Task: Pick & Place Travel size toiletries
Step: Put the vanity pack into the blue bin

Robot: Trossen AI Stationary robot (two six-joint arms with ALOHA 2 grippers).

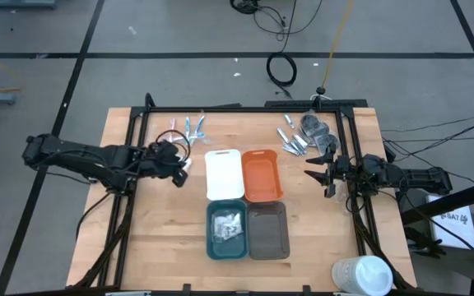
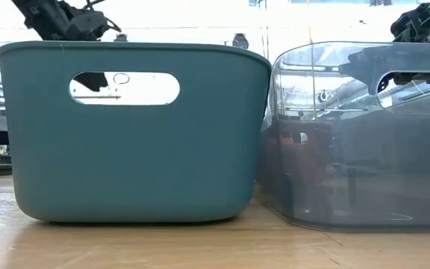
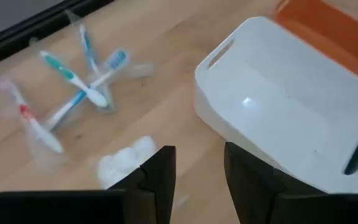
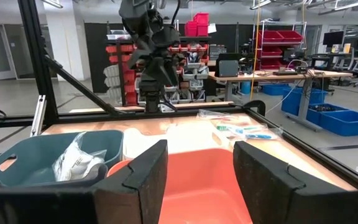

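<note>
White sachets point(image 1: 227, 226) already fill the teal tray point(image 1: 212, 247); sticks point(image 1: 189, 127) and silver pieces point(image 1: 293, 141) wait near the desk's far edge. Left tool point(image 1: 179, 171) hangs part-open and empty beside the white tray point(image 1: 224, 174); right tool point(image 1: 318, 176) stands open, empty.

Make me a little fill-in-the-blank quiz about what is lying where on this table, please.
1. The white plastic sachets lie inside the rounded rectangular tray coloured ____.
2. The clear-wrapped toothbrush sticks lie on the wooden table on the side of the ____ arm.
3. The rounded orange plastic tray holds ____ toiletries.
4. Directly beside the orange tray, nearer the left pincer, stands the tray coloured ____.

Missing words: teal; left; no; white
</note>
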